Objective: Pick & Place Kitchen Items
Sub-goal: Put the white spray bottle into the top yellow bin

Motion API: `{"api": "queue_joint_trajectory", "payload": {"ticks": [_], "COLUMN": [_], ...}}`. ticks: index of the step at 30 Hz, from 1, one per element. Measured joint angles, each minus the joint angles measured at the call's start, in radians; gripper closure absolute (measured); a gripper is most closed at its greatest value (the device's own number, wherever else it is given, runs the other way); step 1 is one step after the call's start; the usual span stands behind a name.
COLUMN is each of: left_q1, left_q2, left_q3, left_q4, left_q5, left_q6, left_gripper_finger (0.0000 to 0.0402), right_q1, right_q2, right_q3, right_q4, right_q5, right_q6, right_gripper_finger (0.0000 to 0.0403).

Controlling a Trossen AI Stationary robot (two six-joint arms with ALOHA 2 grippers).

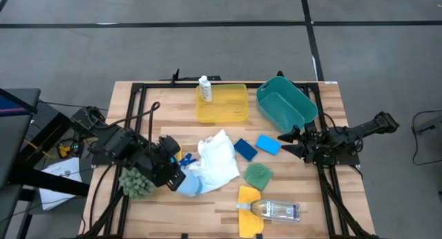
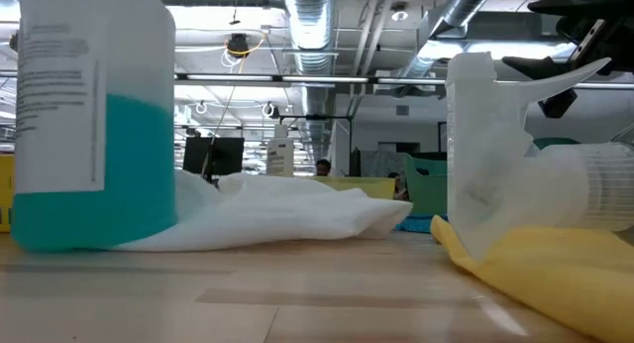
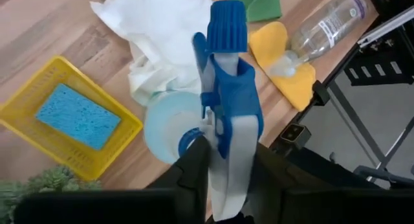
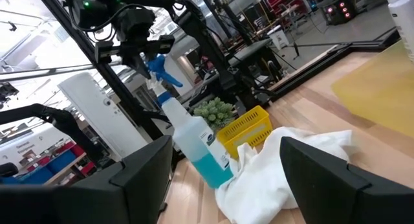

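The blue-liquid spray bottle [image 1: 190, 184] stands on the table beside the white cloth [image 1: 218, 160], with my left gripper [image 1: 177, 163] shut on its head from above. Its body [image 2: 89, 115] fills the left of the low view. Two blue sponges [image 1: 245, 149] [image 1: 268, 144], a green cloth [image 1: 257, 175] and a clear bottle [image 1: 276, 210] lying on a yellow cloth [image 1: 248, 201] rest right of it. A white bottle [image 1: 205, 89] stands in the yellow tray [image 1: 231, 115]. My right gripper [image 1: 286, 142] waits open at the right, holding nothing. My left gripper pinches the white rear part of the spray bottle's head [image 3: 228, 68] between its two fingers [image 3: 194, 166]. The fingers slant down from the table's left. The bottle's base rests on the table, and the bottle [image 4: 194, 146] leans slightly.
A teal bin [image 1: 285, 104] stands at the far right. A spiky green ball [image 1: 137, 182] and a small yellow basket [image 3: 26, 130] holding a blue sponge [image 3: 77, 115] sit by my left arm. Black frame rails edge the table.
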Motion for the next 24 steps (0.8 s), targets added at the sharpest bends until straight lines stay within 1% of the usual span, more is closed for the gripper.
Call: {"api": "queue_joint_trajectory", "payload": {"ticks": [6,10,13,15,19,24], "left_q1": [0.0,0.0,0.0,0.0,0.001,0.041], "left_q2": [-0.004,-0.027,-0.049,-0.063,-0.1,-0.111], "left_q3": [-0.001,0.007,0.017,0.021,0.026,0.028], "left_q4": [0.03,0.038,0.037,0.085,0.219,0.242], "left_q5": [0.023,0.013,0.003,-0.016,-0.056,-0.102], "left_q6": [0.03,0.054,0.088,0.137,0.267,0.397], "left_gripper_finger": [0.0346,0.035,0.0368,0.0376,0.0376,0.0376], "right_q1": [0.0,0.0,0.0,0.0,0.0,0.0], "right_q2": [0.0,0.0,0.0,0.0,0.0,0.0], "right_q3": [0.0,0.0,0.0,0.0,0.0,0.0], "right_q4": [0.013,0.013,0.012,0.011,0.011,0.01], "right_q5": [0.0,0.0,0.0,0.0,0.0,0.0], "right_q6": [0.0,0.0,-0.001,-0.001,-0.001,-0.002], "right_gripper_finger": [0.0125,0.0125,0.0125,0.0125,0.0125,0.0125]}}
